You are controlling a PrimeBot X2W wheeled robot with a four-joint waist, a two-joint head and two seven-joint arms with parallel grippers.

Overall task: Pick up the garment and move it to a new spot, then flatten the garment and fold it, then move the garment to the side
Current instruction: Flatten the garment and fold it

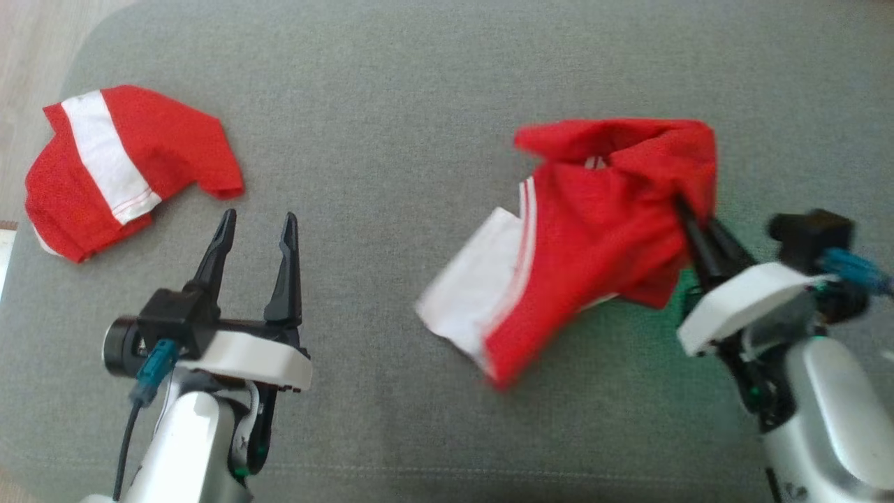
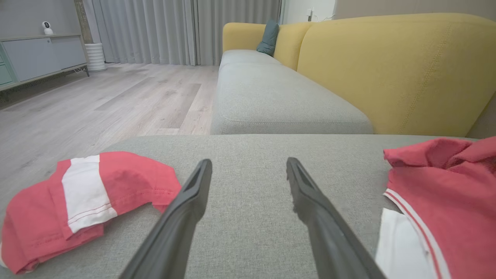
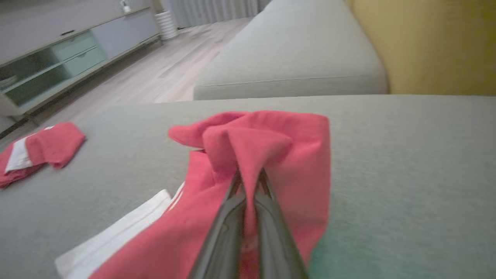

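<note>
Right pincer tight on crumpled red-and-white garment, grey woven cushion beneath.

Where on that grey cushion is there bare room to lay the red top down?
The widest bare patch of the grey cushion lies between the folded red-and-white garment at its left edge and the bunched garment gripped in the right jaws, beyond the open left jaws. The far strip is bare. Crowded: the left edge and the right side.

No legible text, label, brand, number or sign anywhere in view.
</note>
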